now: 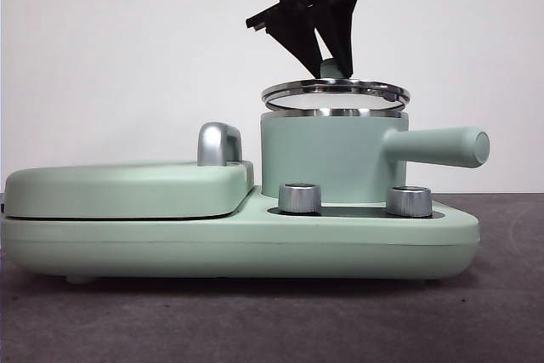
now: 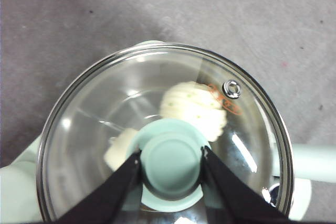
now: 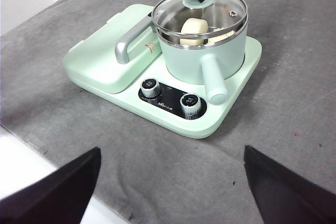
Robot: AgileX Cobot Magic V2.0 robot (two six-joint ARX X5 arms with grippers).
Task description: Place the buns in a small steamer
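Above steamer [image 1: 333, 159] | left gripper [image 2: 171, 157] clamps lid knob [image 2: 172, 165] — buns [image 2: 193, 107] half-hidden | right gripper [image 3: 170, 182] spread wide — tips in view.

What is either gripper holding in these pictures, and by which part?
The left gripper holds the glass lid by its green knob, jaws on either side, just above the steamer. The right gripper is open and holds nothing.

We look level and close from the front, straight down onto the lid [image 2: 163, 129], and from afar obliquely; all share the steamer [image 1: 331, 159]
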